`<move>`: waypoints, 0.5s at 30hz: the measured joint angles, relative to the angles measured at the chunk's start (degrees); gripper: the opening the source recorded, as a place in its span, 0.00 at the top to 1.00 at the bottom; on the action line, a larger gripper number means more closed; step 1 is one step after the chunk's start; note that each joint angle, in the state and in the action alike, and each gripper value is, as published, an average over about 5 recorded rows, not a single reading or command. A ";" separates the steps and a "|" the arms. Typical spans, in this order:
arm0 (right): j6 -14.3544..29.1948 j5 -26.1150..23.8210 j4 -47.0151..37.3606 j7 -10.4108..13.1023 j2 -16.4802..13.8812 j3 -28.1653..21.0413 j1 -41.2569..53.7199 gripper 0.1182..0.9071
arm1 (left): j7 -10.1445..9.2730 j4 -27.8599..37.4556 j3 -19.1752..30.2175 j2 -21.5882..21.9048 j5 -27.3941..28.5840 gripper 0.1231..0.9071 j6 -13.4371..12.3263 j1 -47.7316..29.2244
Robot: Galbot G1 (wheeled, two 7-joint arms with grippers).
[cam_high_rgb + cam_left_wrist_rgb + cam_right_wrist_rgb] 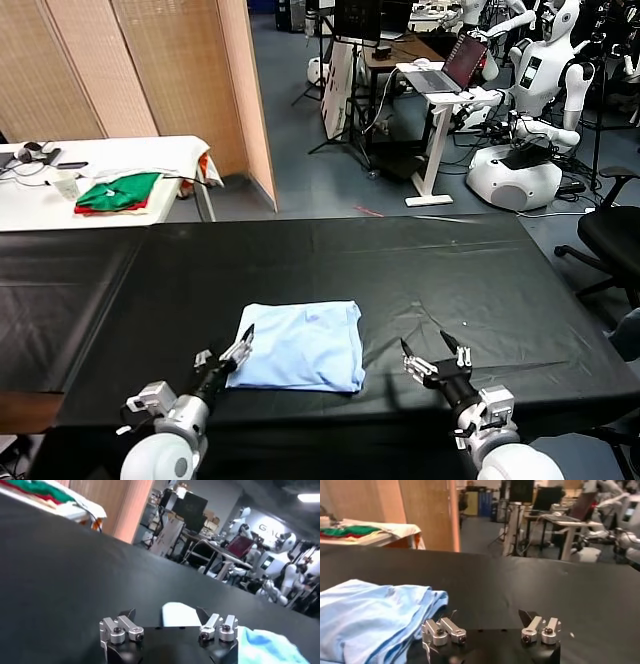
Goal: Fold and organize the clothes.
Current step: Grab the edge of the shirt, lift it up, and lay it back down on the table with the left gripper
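The clothes, one pale sky-blue T-shirt [300,345], lie folded into a rough rectangle on the black table [420,260], near its front edge at the middle. My left gripper [226,345] stands open at the shirt's left edge, one finger over the cloth and nothing between the fingers. In the left wrist view the left gripper [166,614] spreads wide, with the T-shirt [265,647] just beyond it. My right gripper [427,350] hovers open over bare table, a short way right of the shirt. The right wrist view shows the right gripper [488,615] empty and the T-shirt [370,620] off to one side.
A white table [40,200] at the back left carries folded green and red garments [118,192]. Wooden partitions [150,70] rise behind it. Past the black table are a laptop desk [440,85], white robots [520,170] and an office chair [610,230].
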 joint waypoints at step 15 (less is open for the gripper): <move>1.05 -0.40 -0.53 -0.18 0.69 -0.01 -0.17 0.00 | -0.06 1.75 0.44 -1.59 -3.30 0.51 -0.12 -0.24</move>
